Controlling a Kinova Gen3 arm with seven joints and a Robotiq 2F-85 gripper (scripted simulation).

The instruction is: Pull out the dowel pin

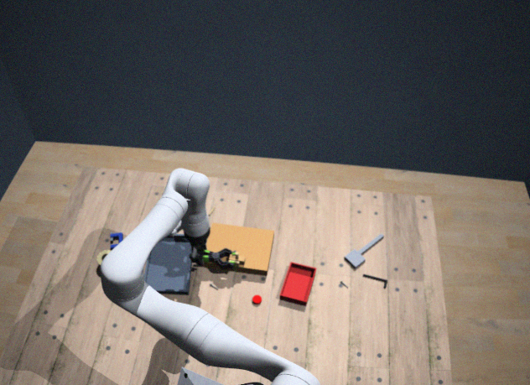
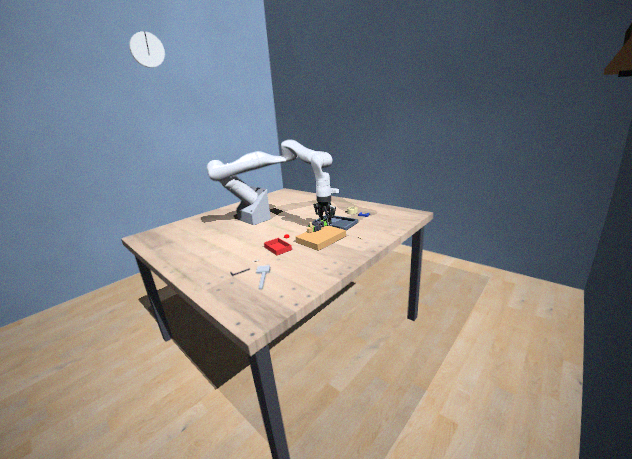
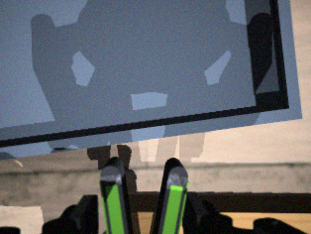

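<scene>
Over the bench board (image 1: pixel 252 240) edge, half-spread fingers straddle the green-handled spring clamp (image 1: pixel 206 257).
</scene>
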